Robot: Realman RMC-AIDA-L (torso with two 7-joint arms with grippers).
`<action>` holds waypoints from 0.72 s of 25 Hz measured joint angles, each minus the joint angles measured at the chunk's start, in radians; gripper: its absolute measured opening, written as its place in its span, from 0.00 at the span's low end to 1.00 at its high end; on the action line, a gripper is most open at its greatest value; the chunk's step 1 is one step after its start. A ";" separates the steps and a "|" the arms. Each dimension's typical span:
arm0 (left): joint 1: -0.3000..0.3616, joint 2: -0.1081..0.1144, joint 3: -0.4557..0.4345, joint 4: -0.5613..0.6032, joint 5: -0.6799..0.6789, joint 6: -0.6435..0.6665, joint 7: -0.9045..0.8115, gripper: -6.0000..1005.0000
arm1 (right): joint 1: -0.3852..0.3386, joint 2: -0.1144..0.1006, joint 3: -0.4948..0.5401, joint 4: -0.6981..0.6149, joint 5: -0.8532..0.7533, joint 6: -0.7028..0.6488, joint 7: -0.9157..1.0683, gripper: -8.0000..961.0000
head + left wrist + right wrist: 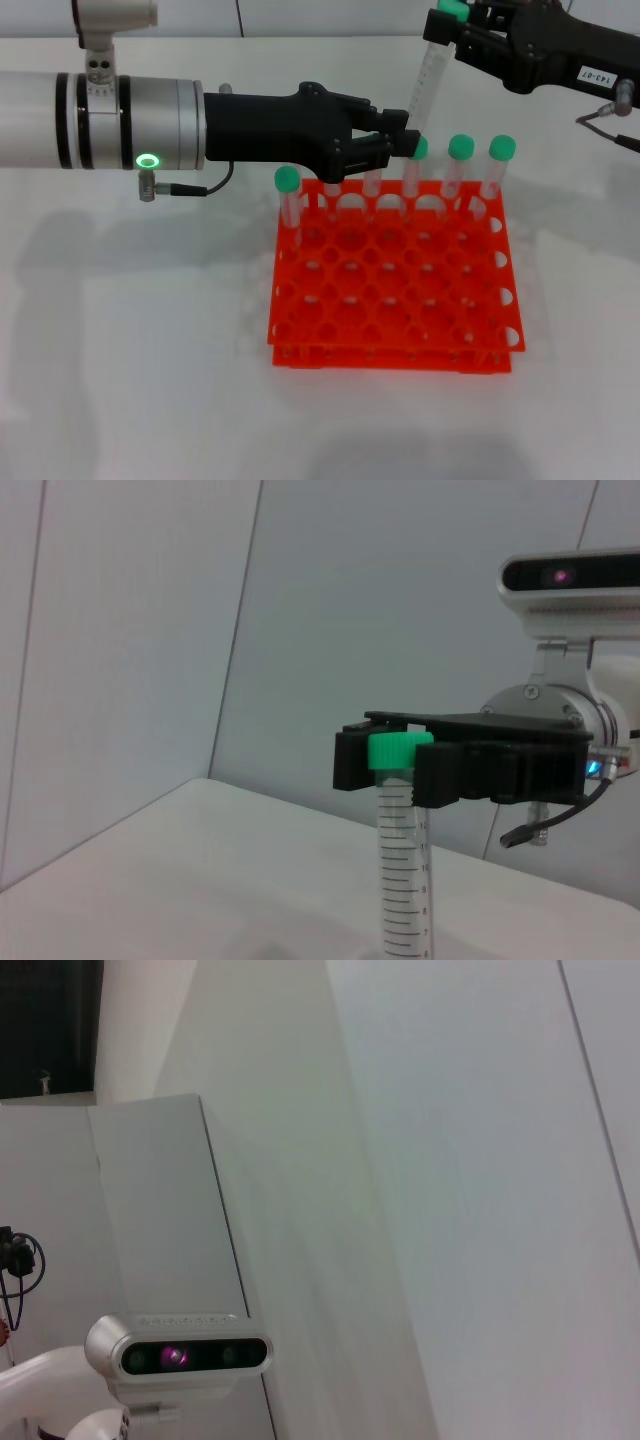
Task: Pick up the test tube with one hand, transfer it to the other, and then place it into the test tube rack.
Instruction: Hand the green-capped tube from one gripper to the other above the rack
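- The test tube rack (pixel 395 290) sits nearest on the white table (pixel 130 350), a bright orange-red two-tier grid of round holes.
- Its far row holds several green-capped tubes (pixel 461 165) standing upright; one more stands at the far left corner (pixel 288 195).
- The test tube (pixel 432 75) hangs in the air above the rack's far edge, green cap up, slightly tilted, its lower end hidden behind the left gripper's fingertips.
- The right gripper (pixel 458 22), black with a small white number label, is clamped on the tube at its green cap; in the left wrist view its fingers (pixel 450 770) close around the cap (pixel 398 750) and the graduated tube body (pixel 403 880) hangs straight below.
- The left gripper (pixel 398 140), black on a silver-white wrist with a green glowing ring (pixel 148 160), reaches across over the rack's far row, its fingertips at the tube's lower part; whether they are pressing the tube or apart cannot be told.
- The right wrist view shows only pale wall panels and a camera housing (pixel 180 1355).
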 joint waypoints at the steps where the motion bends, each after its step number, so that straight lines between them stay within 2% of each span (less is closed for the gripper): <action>1: 0.000 0.000 -0.001 0.001 0.000 0.002 -0.004 0.19 | 0.000 0.000 0.000 0.000 0.000 0.000 0.000 0.29; 3: 0.000 0.000 -0.003 0.003 0.000 0.006 -0.017 0.22 | 0.000 0.000 0.000 0.000 0.000 -0.001 0.000 0.29; 8: 0.003 0.000 -0.005 0.008 -0.001 0.019 -0.043 0.44 | -0.002 0.001 0.000 0.000 0.000 -0.003 0.000 0.29; 18: 0.014 0.003 -0.005 0.039 0.001 0.020 -0.084 0.65 | -0.007 0.002 0.000 0.000 0.000 -0.004 0.001 0.28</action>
